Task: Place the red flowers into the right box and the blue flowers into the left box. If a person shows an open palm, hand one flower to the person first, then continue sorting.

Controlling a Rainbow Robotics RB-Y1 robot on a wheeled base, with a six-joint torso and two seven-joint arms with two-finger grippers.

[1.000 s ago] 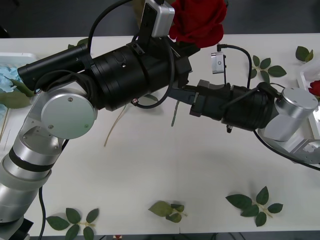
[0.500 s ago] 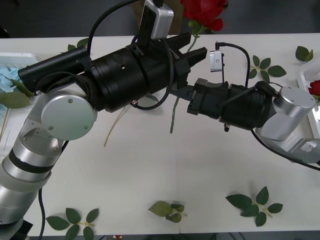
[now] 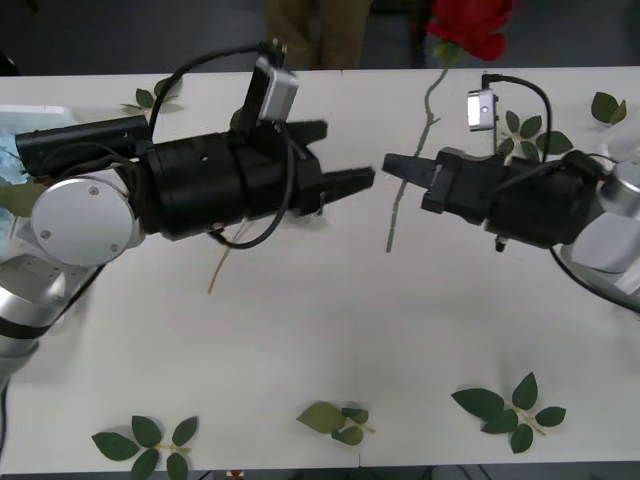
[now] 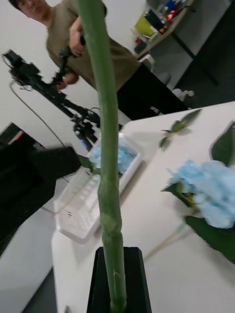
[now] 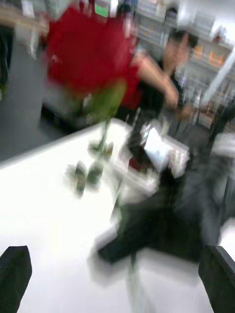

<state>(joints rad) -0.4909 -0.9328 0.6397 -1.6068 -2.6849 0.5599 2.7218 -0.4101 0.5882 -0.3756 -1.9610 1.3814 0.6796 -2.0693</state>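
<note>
Facing each other above the middle of the white worktop (image 3: pixel 300 340), the two grippers are seen in the front view with a gap between them. The right gripper (image 3: pixel 400 167) is closed on the green stem (image 4: pixel 108 161) of a red rose (image 3: pixel 468 25); in the right wrist view the stem is seen clamped between the black fingers (image 4: pixel 133 279) and rising away from them. The bloom is carried high, past the far edge of the worktop, with the stem hanging down to the fingers and a little below them. The left gripper (image 3: pixel 345 180) is held just beside the stem, on its left, without touching it; its fingers (image 5: pixel 14 271) are spread apart and nothing is gripped. In the left wrist view the rose bloom (image 5: pixel 88 51) is seen ahead, blurred.

A blue flower (image 4: pixel 210 190) is lying on the worktop. More blue flowers (image 4: pixel 112 159) are seen in the left box (image 4: pixel 85 205), a white tray at the worktop's left end. Loose leaf sprigs (image 3: pixel 505 405) are scattered near the front edge.
</note>
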